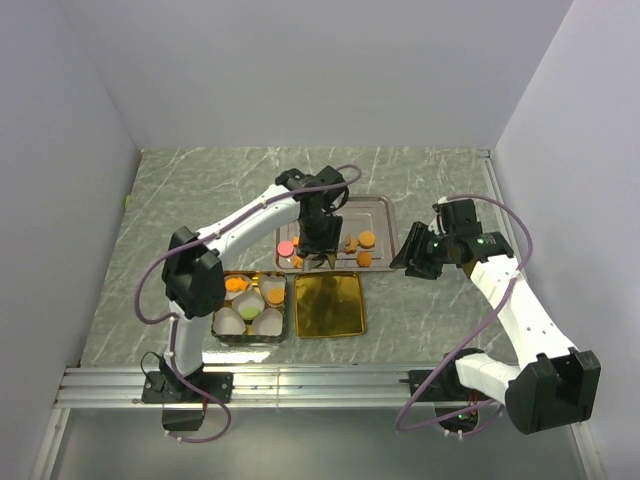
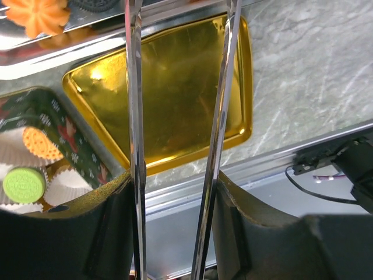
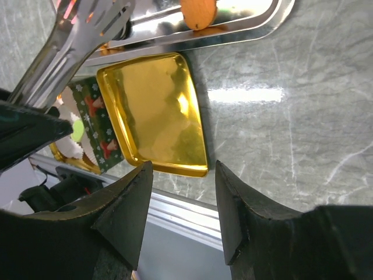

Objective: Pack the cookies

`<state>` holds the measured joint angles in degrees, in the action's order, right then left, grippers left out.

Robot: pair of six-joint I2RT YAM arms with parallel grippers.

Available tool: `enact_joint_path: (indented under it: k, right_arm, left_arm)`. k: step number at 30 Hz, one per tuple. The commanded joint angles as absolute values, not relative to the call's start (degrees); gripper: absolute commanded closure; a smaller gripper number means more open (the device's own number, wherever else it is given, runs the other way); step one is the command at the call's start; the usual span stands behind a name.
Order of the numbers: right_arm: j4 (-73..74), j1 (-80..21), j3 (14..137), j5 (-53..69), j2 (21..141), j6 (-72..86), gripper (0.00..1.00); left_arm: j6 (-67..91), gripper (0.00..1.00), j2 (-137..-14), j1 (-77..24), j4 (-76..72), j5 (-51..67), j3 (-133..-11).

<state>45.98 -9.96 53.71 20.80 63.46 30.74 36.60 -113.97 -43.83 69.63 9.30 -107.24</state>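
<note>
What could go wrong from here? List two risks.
1. The tongs in the left gripper are thin and smooth; a flat cookie may slip out above the gold lid.
2. The right gripper hovers open beside the silver tray and could nudge it.

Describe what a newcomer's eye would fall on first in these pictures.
The shiny gold tray stands out first, lying empty on the near side of the silver tray of orange cookies. The left gripper holds metal tongs between its fingers over that silver tray. Left of the gold tray, a patterned tin holds white paper cups, one with a green cookie.
</note>
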Motion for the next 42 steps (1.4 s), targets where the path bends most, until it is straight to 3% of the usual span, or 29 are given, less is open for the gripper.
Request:
enact_joint_path:
  k: [1,29,36,42]
  right_arm:
    - [46.6,-9.1,56.1,19.8,62.3,29.7,0.45]
    - [45.1,-7.0,53.1,21.2,62.8,28.9,0.45]
    - [44.5,-6.9,52.7,22.2,63.3,29.1,0.45]
    - [44.0,-6.9,52.7,22.9,63.2,29.5,0.45]
  left_arm:
    - [34.6,0.48,-115.6,-44.4,68.0,11.2,-109.9]
    - [33.1,0.49,-125.4,-45.8,70.1,7.5,-115.4]
    - [33.0,0.57,-125.9,-46.1,70.8,6.3,-115.8]
    - [33.2,0.58,-124.1,-46.0,71.7,4.4,-117.5]
